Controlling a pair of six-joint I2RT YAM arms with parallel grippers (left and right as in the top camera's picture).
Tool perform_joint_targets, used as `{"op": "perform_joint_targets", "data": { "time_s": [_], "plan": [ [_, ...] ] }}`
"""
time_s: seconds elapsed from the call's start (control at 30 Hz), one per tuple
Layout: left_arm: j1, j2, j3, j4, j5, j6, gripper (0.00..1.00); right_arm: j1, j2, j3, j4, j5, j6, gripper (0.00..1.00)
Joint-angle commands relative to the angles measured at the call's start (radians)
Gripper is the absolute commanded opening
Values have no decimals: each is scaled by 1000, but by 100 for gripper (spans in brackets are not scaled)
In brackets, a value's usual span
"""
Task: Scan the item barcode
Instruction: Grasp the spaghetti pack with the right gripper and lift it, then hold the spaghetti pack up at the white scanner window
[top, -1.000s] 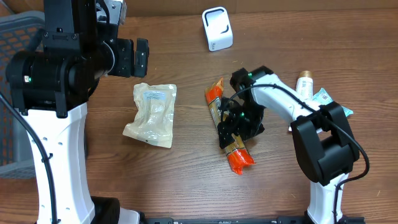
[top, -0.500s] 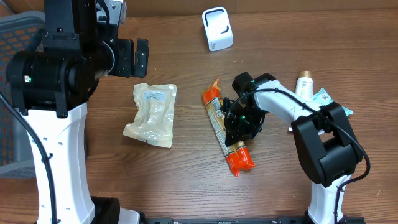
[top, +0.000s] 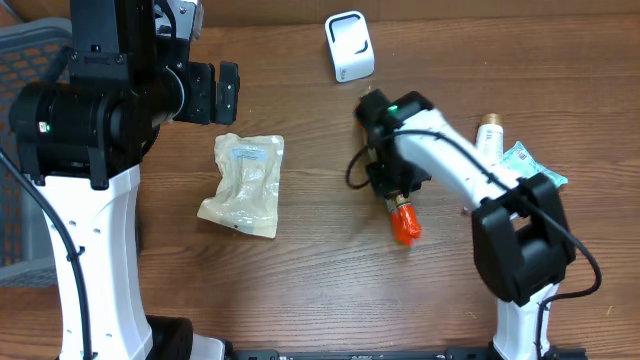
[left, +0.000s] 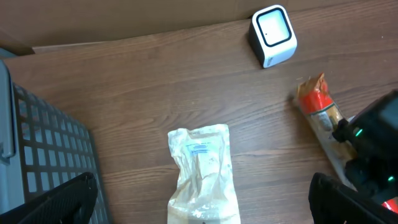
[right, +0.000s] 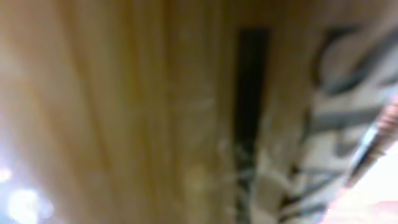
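Observation:
The item is a long tan snack packet with orange ends (top: 404, 222). It is held up off the table, and my right gripper (top: 393, 185) is shut on its middle, with only one orange end showing below the wrist. In the left wrist view the packet (left: 320, 115) runs under the black right arm. The right wrist view is a close blur of tan wrapper (right: 186, 124), and no barcode can be made out. The white scanner (top: 349, 45) stands at the table's far side, apart from the packet. My left gripper (top: 215, 90) hangs open high above the table, over a pale pouch (left: 202, 180).
The pale crumpled pouch (top: 243, 183) lies left of centre. A grey mesh basket (top: 30, 60) sits at the far left. A small bottle (top: 488, 135) and a teal packet (top: 522, 158) lie by the right arm's base.
My right gripper shut on the snack packet, raised it off the table and carried it toward the far side. The left arm has not moved.

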Motion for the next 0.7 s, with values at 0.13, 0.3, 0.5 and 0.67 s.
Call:
{"op": "perform_joint_targets", "data": {
  "time_s": [0.13,0.3,0.5,0.67],
  "plan": [
    [-1,6,4,2,-2,-6,99,223,27,-31,26,362,134,14],
    [-1,6,4,2,-2,-6,99,289,67,-33,61,359,135,57],
    [-1,6,4,2,-2,-6,100,288,59,24,37,306,122,84],
    [-1,6,4,2,-2,-6,100,286,60,7,30,195,73,84]
  ]
}}
